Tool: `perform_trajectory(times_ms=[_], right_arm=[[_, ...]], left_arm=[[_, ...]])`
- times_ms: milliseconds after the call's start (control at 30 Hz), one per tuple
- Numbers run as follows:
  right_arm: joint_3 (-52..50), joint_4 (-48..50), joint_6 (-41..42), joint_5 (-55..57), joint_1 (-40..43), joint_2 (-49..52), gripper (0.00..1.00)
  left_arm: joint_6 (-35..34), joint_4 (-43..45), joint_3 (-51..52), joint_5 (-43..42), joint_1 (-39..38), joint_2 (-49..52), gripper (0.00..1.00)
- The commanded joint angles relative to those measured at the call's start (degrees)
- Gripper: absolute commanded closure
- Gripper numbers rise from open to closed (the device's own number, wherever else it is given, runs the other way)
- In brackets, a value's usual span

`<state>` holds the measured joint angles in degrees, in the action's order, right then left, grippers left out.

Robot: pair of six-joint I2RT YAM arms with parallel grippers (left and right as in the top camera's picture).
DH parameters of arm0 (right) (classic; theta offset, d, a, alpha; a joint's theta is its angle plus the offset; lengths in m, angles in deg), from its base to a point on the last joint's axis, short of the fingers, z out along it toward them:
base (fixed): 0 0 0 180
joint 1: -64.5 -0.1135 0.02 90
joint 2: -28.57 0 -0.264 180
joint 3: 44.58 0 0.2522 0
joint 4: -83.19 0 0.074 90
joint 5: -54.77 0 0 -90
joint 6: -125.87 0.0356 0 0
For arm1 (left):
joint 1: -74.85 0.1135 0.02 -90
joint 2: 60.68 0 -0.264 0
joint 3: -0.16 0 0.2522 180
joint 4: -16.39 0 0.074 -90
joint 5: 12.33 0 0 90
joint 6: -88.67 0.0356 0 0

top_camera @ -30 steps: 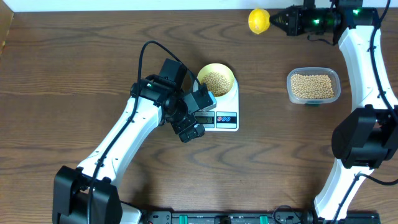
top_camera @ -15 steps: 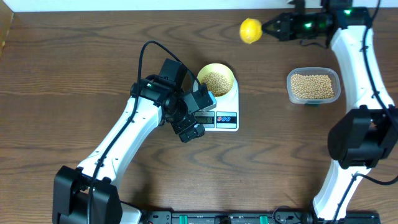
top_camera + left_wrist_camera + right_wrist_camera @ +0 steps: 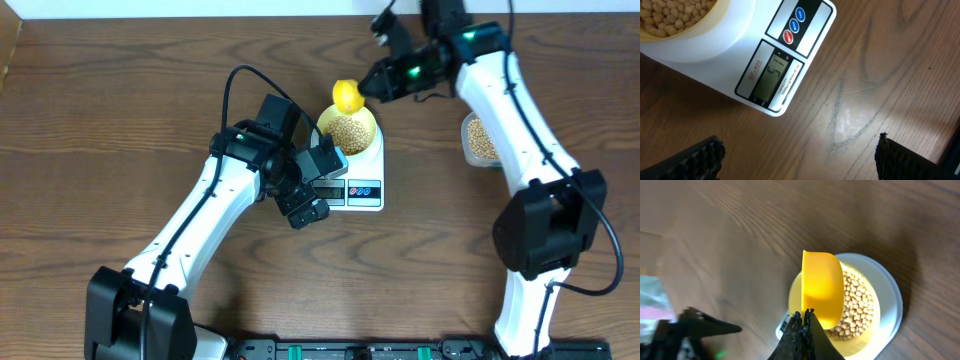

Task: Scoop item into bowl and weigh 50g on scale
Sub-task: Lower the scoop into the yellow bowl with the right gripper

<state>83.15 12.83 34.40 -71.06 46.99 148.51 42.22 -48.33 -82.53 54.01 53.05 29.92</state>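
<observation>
The pale-yellow bowl (image 3: 349,131) stands on the white scale (image 3: 363,185), heaped with tan beans (image 3: 347,133). My right gripper (image 3: 374,82) is shut on the handle of a yellow scoop (image 3: 347,95), whose cup hangs over the bowl's far rim. In the right wrist view the scoop (image 3: 822,289) is turned on its side above the beans (image 3: 858,305), with the shut fingertips (image 3: 804,316) just behind it. My left gripper (image 3: 320,187) stands open beside the scale's front left, holding nothing. Its view shows the scale's display (image 3: 773,76), which seems to read 51, and the bowl (image 3: 700,27).
A clear plastic tub (image 3: 478,140) of more beans sits right of the scale, half hidden under the right arm. The left wrist view shows bare wood (image 3: 855,115) with a pale scuff between the open fingers (image 3: 702,156).
The right arm has swung from the back right corner leftwards and forwards, carrying the yellow scoop to a spot over the bowl. The left arm has not moved.
</observation>
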Motion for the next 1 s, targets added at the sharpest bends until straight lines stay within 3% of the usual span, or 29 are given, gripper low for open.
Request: perform_trajectory(times_ms=[0, 967], right_arm=[[-0.4, -1.0, 0.6, 8.3, -2.1, -1.5, 0.99], [-8.4, 3.0, 0.6, 13.6, -5.8, -1.5, 0.99]], left_arm=[[0.3, -0.1, 0.1, -0.3, 0.2, 0.4, 0.02], [0.3, -0.1, 0.1, -0.3, 0.2, 0.4, 0.02]])
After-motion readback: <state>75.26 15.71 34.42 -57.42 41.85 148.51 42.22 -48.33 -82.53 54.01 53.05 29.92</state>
